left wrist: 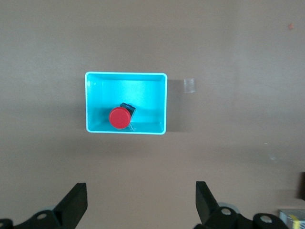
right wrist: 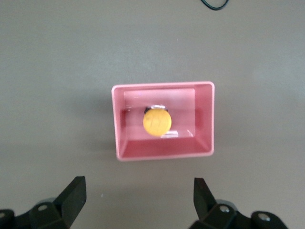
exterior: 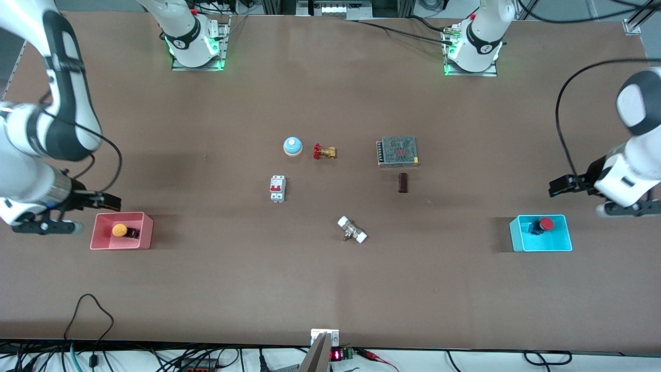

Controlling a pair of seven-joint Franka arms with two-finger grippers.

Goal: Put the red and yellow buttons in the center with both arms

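The brown table (exterior: 330, 289) fills the room's middle, cables trailing along its near edge and the 2 arm bases bolted at its top edge with green lights glowing.

Nothing of the job is done yet, as far as I can judge: both buttons sit in their trays at the table's ends and the center holds only other parts. Both pickups and both placements remain.

The right gripper (right wrist: 138, 198) hangs above the table beside the pink tray (exterior: 145, 235), fingers spread wide and empty. The left gripper (left wrist: 140, 202) hovers near the cyan tray (exterior: 565, 238), likewise parted with nothing between its fingers.

The yellow button (exterior: 120, 230) lies in the pink tray at the right arm's end; the red button (exterior: 546, 224) lies tipped in the cyan tray at the left arm's end.

Mid-table stand a grey power supply (exterior: 397, 151), a white breaker (exterior: 277, 188), a blue dome (exterior: 293, 146), a brass valve (exterior: 325, 152), a white-capped fitting (exterior: 352, 230) and a dark cylinder (exterior: 403, 183).
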